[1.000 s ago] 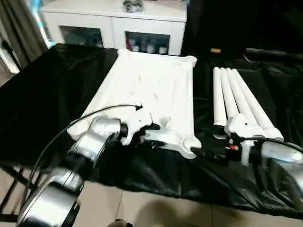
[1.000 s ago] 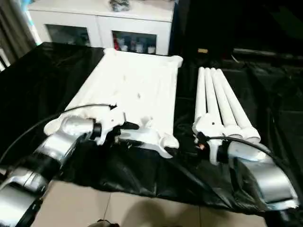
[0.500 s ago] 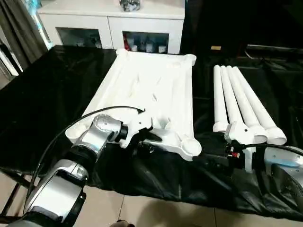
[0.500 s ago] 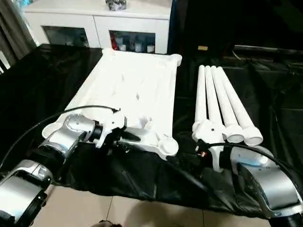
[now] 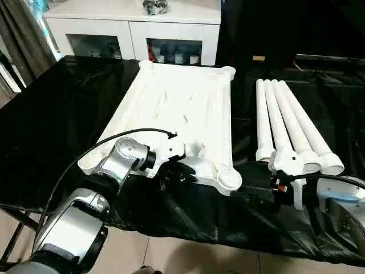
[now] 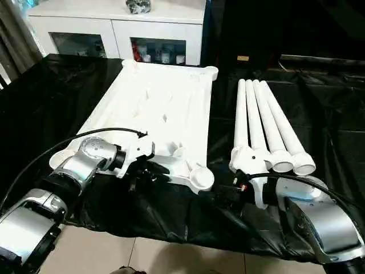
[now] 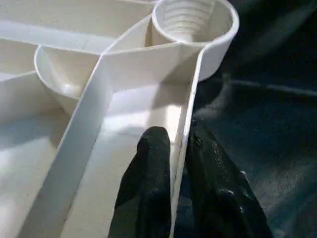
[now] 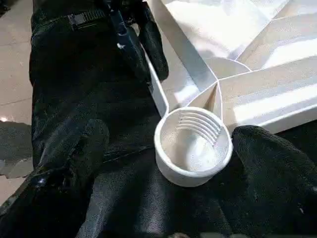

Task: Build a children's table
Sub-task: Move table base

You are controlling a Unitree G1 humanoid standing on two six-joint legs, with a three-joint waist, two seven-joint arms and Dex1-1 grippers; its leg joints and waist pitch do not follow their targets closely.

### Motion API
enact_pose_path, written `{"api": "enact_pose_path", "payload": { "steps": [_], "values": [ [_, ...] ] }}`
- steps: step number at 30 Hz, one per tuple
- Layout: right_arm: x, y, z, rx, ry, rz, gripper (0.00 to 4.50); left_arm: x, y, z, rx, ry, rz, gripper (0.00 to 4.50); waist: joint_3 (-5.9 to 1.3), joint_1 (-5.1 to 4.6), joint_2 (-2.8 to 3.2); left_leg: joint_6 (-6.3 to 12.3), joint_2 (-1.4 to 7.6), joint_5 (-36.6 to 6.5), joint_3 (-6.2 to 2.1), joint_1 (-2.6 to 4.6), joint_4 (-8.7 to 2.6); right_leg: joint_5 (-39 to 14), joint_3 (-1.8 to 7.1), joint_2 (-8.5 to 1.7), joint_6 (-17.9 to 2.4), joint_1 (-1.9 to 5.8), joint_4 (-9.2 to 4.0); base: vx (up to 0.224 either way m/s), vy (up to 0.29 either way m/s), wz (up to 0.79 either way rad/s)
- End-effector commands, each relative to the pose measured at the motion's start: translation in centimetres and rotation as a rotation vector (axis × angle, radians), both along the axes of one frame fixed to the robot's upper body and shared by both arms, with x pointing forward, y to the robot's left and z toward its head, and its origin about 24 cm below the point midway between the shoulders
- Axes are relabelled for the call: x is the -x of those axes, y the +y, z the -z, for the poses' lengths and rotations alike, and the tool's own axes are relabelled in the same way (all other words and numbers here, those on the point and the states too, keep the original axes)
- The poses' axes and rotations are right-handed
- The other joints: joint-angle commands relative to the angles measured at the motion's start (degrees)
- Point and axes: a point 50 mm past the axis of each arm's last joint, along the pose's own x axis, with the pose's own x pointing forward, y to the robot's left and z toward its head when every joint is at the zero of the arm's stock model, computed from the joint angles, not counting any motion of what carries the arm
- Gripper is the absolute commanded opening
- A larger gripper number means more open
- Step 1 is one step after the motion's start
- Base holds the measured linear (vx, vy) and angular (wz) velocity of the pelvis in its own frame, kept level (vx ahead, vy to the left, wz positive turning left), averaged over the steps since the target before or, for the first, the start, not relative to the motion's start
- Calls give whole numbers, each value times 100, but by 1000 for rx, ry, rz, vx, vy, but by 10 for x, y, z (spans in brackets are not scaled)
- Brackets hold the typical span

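1. Your tabletop (image 5: 182, 108) lies upside down on the black cloth (image 5: 51, 114) that covers the work surface, ribbed underside facing up, its long side running away from you toward the white cabinet (image 5: 134, 25) at the back.
2. Your left gripper (image 7: 179, 148) is at the tabletop's near edge. In the left wrist view its two black fingers (image 7: 151, 183) are drawn narrow and pinch the thin outer wall of the tabletop between them, one finger inside the rim and one outside.
3. Just beyond that grip sits the near corner socket (image 7: 192, 22) on your right-hand side, a round cup with threaded ridges inside.
4. Your right gripper (image 8: 163, 148) reaches in toward that same corner socket (image 8: 194, 145) from the right. Its fingers (image 8: 277, 173) stand wide apart, one on either side of the socket. Whether they touch it cannot be told from the frames.
5. The right wrist view also catches your left gripper (image 8: 143, 44) clamped on the tabletop wall just beside the socket.
6. The four legs (image 5: 285, 123) lie side by side on the cloth to the right of the tabletop, clear of it, their wider ends toward you and close to your right wrist.
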Motion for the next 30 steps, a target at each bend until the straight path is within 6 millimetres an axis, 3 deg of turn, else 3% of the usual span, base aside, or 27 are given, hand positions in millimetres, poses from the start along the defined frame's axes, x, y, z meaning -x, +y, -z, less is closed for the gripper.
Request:
{"api": "enact_pose_path", "payload": {
  "steps": [1,6,12,13,16,18,23,25,27,29,30],
  "values": [
    [-1,3,-4,12,-19,-15,450,-3,6,3,-63,-17,-32,36,-323,-3,-87,40,493,-2035,-268,187,-552,-1739,172,-383,-1399,136,-502,0,0,0],
    [-2,5,-5,5,-30,-7,450,-5,7,8,-69,-38,-147,14,-315,-53,-108,-36,481,-2133,-294,151,-562,-1947,166,-391,-1286,155,-508,0,0,0],
    [-4,6,-5,-14,-50,43,450,-1,-2,6,31,-91,-276,1,-318,-169,-133,93,472,-1998,-284,140,-533,-2010,163,-374,-1297,140,-535,0,0,0],
    [-4,7,-5,-18,-52,47,450,1,-4,6,44,-91,-279,1,-313,-188,-168,128,468,-1985,-277,134,-532,-2049,161,-361,-1283,134,-545,0,0,0],
    [-4,8,-5,-27,-52,47,450,6,-9,3,82,-104,-269,1,-319,-177,-139,175,468,-1895,-269,145,-534,-2086,166,-348,-1225,114,-560,0,0,0],
    [-4,10,-5,-29,-52,46,450,10,-13,2,106,-131,-225,1,-329,-157,-174,213,478,-1791,-268,126,-545,-1890,165,-352,-1243,138,-538,0,0,0],
    [-5,10,-6,-27,-56,46,450,19,-11,5,81,-140,-169,1,-365,-97,-133,402,483,-1336,-233,139,-537,-1055,155,-349,-1404,163,-479,0,0,0],
    [-5,9,-7,-28,-58,47,450,21,-8,5,59,-143,-163,1,-360,-82,-139,447,485,-1272,-228,137,-534,-1007,153,-355,-1435,168,-473,0,0,0],
    [-5,8,-8,-31,-60,49,450,22,-5,0,74,-139,-176,45,-363,-78,-138,440,492,-1236,-227,137,-534,-978,152,-362,-1455,182,-461,0,0,0],
    [-6,8,-9,-34,-63,50,450,22,-2,-5,99,-109,-190,56,-361,-79,-131,431,486,-1213,-216,146,-532,-949,148,-351,-1506,171,-452,0,0,0],
    [-6,8,-9,-36,-64,50,450,21,0,-7,88,-141,-200,60,-360,-79,-156,442,484,-1225,-215,145,-531,-971,146,-345,-1508,167,-462,0,0,0]
  ]
}}
